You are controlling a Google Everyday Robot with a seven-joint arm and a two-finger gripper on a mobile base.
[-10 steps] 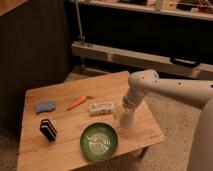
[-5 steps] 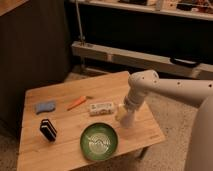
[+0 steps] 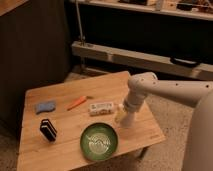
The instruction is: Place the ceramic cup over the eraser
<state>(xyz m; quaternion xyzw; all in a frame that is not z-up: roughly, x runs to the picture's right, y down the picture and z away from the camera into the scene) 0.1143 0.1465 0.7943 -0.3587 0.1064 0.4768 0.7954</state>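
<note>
The ceramic cup (image 3: 127,119) is a pale tapered shape standing on the right part of the wooden table (image 3: 65,155), just right of the white packet. My gripper (image 3: 123,113) points down at the end of the white arm and sits right at the cup, partly hiding it. The eraser (image 3: 48,130), a small black block with pale edge lines, stands near the table's front left, far from the cup and the gripper.
A round green bowl (image 3: 100,141) sits at the front middle, between the eraser and the cup. A white labelled packet (image 3: 101,107), an orange carrot-like piece (image 3: 76,102) and a flat blue piece (image 3: 45,106) lie across the middle. Shelving stands behind the table.
</note>
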